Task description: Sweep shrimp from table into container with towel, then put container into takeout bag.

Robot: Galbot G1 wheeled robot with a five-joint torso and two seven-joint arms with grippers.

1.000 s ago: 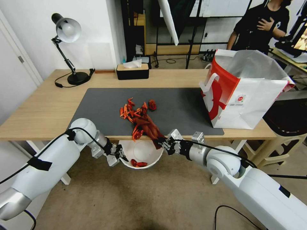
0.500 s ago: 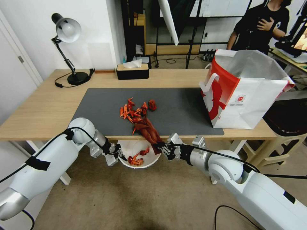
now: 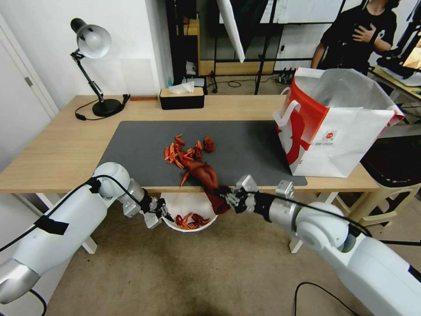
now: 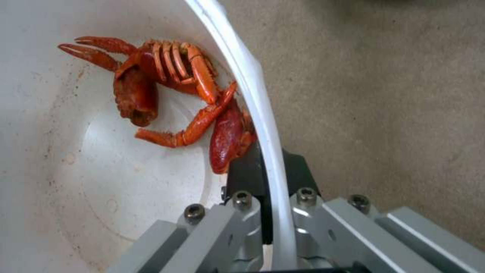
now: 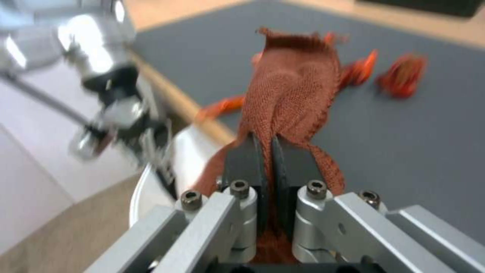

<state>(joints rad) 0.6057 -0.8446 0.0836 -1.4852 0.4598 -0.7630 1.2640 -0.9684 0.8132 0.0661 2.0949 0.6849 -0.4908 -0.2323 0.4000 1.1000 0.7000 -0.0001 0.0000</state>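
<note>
At the tabletop (image 3: 66, 149) near edge, the towel (image 3: 206, 175) hides some shrimp (image 3: 186, 151); the right pincer (image 3: 230, 198) clamps it. The left pincer (image 3: 161, 213) grips the container (image 3: 193, 226) rim below. The takeout bag (image 3: 337, 127) stands at the right end.

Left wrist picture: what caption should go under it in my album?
Left gripper pinching the white container rim, red shrimp piled inside.

L gripper (image 3: 163, 213) clamped; R gripper (image 3: 228, 199) clamped
</note>
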